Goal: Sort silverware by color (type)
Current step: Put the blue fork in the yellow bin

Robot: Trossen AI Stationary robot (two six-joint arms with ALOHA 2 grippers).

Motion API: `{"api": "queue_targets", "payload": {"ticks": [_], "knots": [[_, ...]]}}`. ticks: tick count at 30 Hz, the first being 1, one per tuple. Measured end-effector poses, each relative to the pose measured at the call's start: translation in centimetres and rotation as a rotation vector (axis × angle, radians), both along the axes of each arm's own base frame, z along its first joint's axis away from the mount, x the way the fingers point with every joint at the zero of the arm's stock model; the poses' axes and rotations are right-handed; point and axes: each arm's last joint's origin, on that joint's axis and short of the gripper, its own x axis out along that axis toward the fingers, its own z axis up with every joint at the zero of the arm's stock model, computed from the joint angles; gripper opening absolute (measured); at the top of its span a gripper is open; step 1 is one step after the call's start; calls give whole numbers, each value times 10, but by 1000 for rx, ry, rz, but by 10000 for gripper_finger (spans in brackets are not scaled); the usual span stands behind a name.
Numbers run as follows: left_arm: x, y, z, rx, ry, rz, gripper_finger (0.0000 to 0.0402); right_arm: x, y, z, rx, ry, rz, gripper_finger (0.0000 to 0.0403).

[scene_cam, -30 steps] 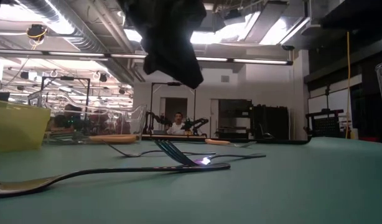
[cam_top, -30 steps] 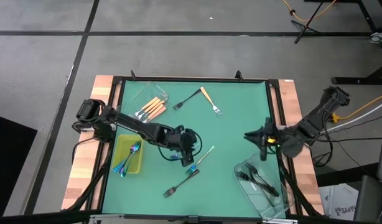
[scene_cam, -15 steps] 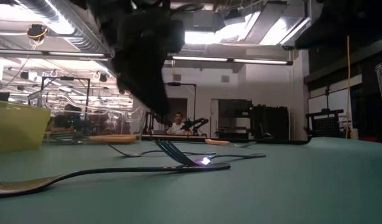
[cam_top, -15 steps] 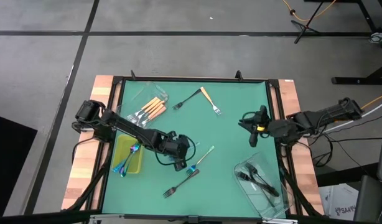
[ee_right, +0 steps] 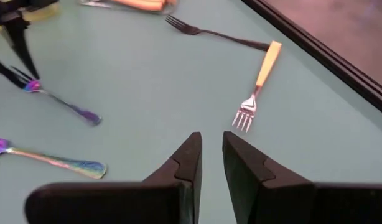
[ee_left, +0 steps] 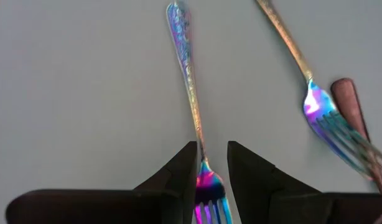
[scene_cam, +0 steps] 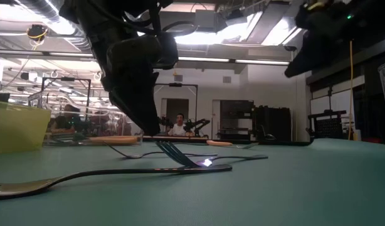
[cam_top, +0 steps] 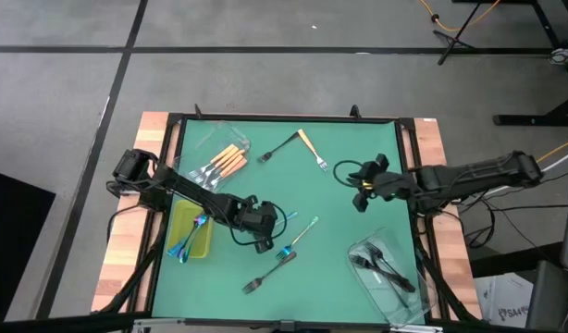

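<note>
While embossed and slim, the iridescent fork gleams.

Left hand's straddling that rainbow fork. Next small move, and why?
Probably close the left hand: its fingers stand open on either side of the neck of the iridescent blue-purple metal fork, which lies flat on the green mat, apparently not yet gripped.

Left hand low at table centre, fingers slightly parted; right hand raised, fingers slightly apart.
</note>
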Motion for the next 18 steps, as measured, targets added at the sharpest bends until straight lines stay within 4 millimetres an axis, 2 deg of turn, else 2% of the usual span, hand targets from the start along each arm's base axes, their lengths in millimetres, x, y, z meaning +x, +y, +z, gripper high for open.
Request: {"api": "queue_targets", "payload": {"ticks": [5, 18], "knots": [[0, 0, -3, 24, -27, 14, 82, 17, -2, -10, -7, 17, -21, 57], [-4, 2, -10, 30, -42, 19, 82, 52, 3, -28, -54, 24, 90, 57]]}}
